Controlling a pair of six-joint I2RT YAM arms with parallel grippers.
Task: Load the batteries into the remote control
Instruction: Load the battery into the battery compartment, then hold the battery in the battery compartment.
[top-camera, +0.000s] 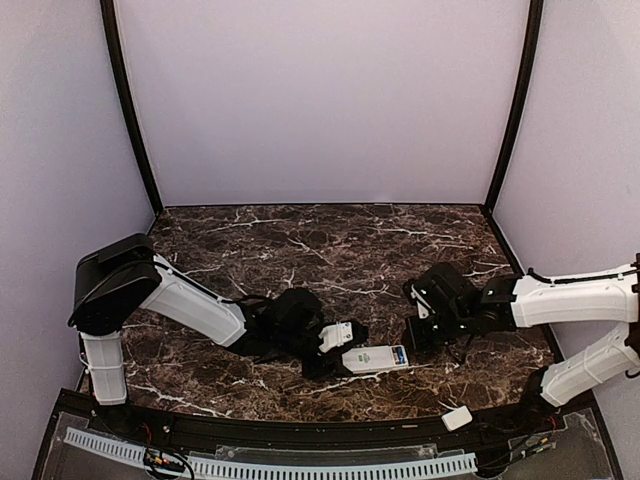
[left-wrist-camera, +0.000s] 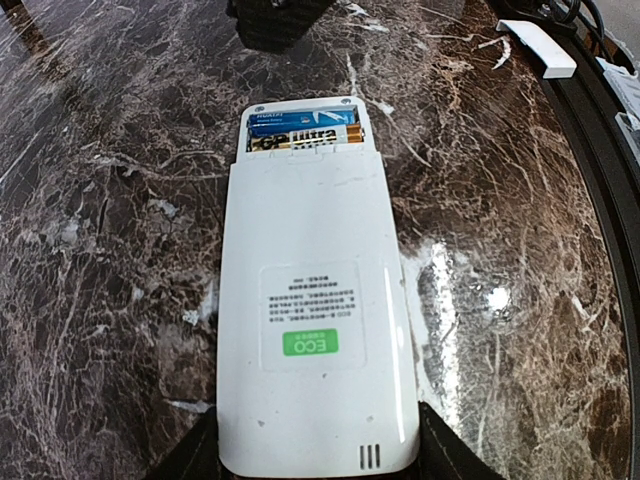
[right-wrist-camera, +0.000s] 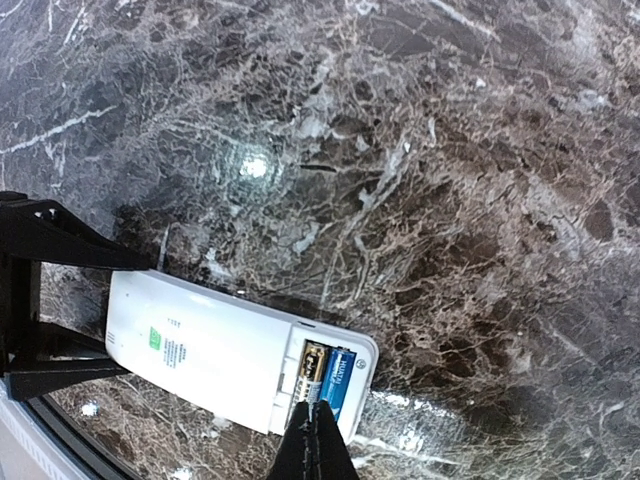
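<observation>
- While lying back-up on the marble table (top-camera: 300, 240), the remote control (left-wrist-camera: 310, 300) is showing the batteries (left-wrist-camera: 300, 133) seated in its open bay.
- Left gripper (left-wrist-camera: 318, 455) is clamping the remote's opposite end across its long edges.
- Right gripper (right-wrist-camera: 315, 435), fingers pressed together and empty, is hovering at the bay.
- Judged light, rigid, glossy: probably sliding easily, so side-edge holds are suiting it.

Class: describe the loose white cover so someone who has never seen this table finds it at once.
Start at the dark marble table and go to its near edge, right of centre. The cover lies there alone by the black rim, apart from the remote. It is smaller, plain white, with no batteries showing.
</observation>
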